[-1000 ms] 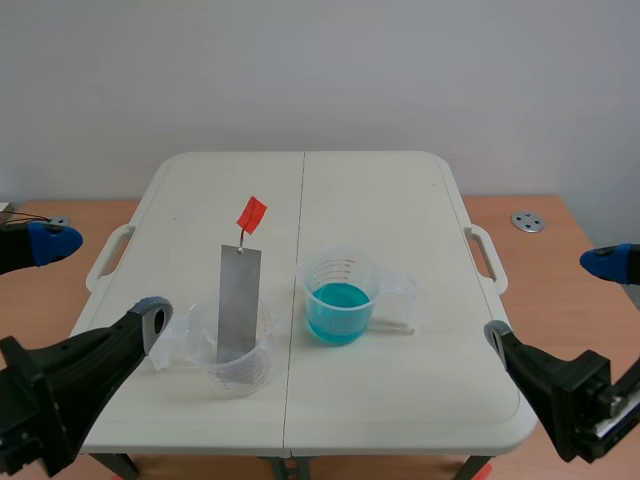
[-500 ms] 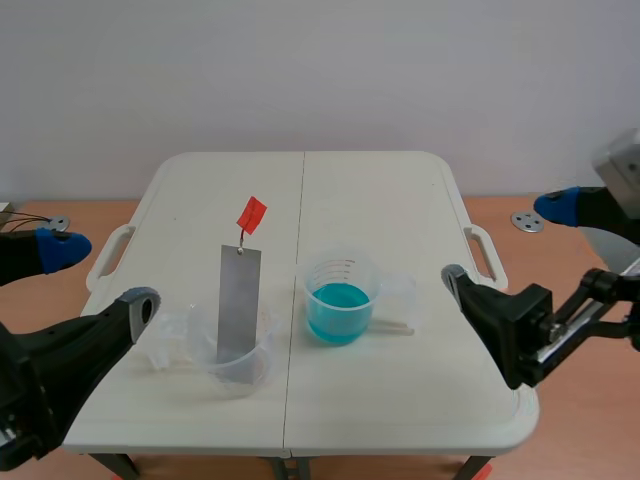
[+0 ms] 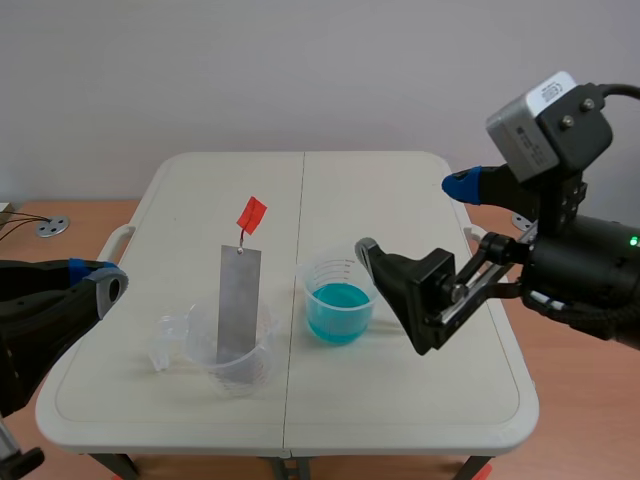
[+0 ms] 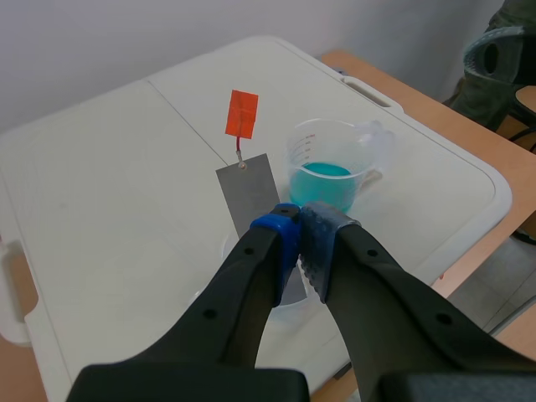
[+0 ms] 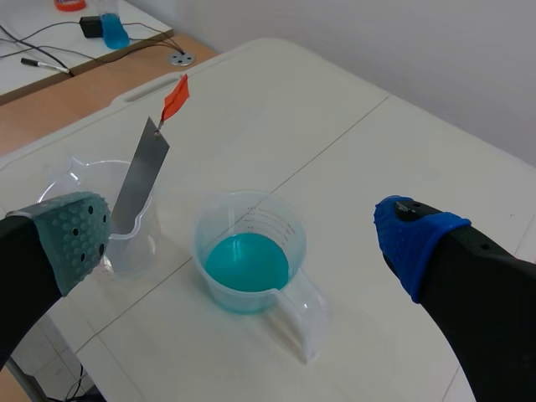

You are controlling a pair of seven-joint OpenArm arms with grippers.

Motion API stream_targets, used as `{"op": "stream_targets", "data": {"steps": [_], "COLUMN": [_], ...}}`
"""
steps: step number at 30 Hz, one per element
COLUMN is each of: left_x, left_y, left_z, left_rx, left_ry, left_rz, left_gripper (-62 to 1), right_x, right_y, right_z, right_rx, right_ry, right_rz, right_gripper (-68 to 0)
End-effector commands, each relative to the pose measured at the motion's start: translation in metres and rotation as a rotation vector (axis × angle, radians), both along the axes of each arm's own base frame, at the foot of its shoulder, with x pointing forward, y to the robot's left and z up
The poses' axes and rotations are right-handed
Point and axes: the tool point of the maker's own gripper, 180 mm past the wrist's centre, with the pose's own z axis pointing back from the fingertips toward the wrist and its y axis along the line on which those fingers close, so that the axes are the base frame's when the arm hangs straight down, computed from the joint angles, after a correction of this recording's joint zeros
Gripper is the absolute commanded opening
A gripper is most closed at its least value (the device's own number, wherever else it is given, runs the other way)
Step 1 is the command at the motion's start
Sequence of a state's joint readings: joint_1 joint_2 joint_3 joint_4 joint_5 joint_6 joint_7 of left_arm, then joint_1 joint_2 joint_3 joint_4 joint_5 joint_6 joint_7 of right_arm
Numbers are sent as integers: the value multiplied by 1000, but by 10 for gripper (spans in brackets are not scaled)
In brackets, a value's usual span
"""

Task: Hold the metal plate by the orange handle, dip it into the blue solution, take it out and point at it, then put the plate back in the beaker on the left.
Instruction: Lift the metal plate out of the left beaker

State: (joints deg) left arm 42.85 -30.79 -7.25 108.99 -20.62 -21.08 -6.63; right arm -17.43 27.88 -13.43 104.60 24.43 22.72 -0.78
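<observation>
One flat grey metal plate upright in clear plastic beaker.

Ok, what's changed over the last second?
The right gripper has risen from the table's near right corner and swung in toward the middle. It is open, beside the beaker of blue solution. The left gripper has stayed where it was and shut on nothing. Nothing was taken hold of. The metal plate stands in the left beaker as before, and neither beaker moved.

Orange handle, blue soln.
</observation>
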Motion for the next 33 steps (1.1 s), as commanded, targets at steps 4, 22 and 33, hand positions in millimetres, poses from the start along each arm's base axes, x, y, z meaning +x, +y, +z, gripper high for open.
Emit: {"op": "stream_targets", "data": {"steps": [4,22,33], "left_x": [-3,-131,-189], "left_y": [3,111,131], "left_z": [-10,-145,-210], "left_rx": [45,439,507], "left_ry": [42,558,761], "left_rz": [9,165,125], "left_gripper": [-594,-594,-594], "right_x": [17,47,62], "right_y": [8,79,102], "right_z": [4,-26,-21], "right_rx": [71,211,295], "right_ry": [-14,100,117], "right_rz": [-29,107,152], "right_gripper": [-14,-14,-88]}}
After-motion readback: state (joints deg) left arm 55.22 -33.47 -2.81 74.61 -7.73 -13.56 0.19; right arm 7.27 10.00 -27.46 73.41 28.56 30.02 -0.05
